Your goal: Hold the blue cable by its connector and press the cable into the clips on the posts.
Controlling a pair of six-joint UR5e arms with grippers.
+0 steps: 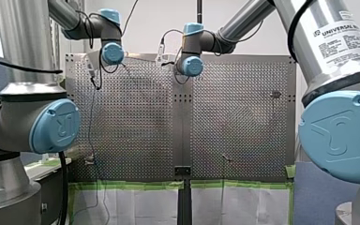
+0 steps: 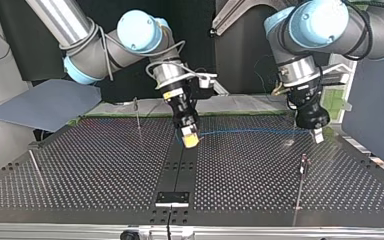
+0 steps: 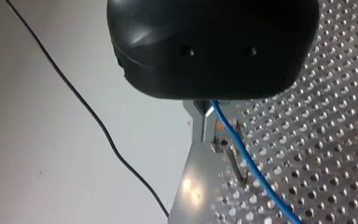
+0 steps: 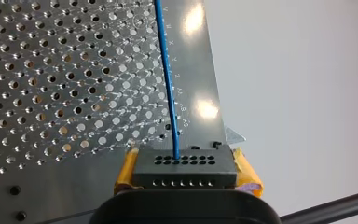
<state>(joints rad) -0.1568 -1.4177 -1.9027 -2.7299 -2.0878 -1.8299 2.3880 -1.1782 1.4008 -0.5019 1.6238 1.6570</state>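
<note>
The thin blue cable (image 2: 250, 132) runs taut just above the perforated table, between my two grippers. My right gripper (image 2: 190, 136), with yellow pads (image 4: 127, 170), is shut on the black connector block (image 4: 184, 165). The cable (image 4: 170, 84) leaves the block's top row of holes. My left gripper (image 2: 317, 132), black, is shut on the cable's other end near the far corner. In the left wrist view the cable (image 3: 247, 161) leaves from between its fingers and passes a thin metal post (image 3: 235, 163). Other thin posts (image 2: 137, 114) (image 2: 302, 167) stand apart from the cable.
A black strip (image 2: 180, 167) runs down the middle of the table to a small bracket (image 2: 172, 198). Another thin rod (image 2: 36, 169) leans at the top view's left. Green tape (image 1: 136, 184) lines the table's near edge in the front view. A loose black wire (image 3: 93, 116) lies off the table.
</note>
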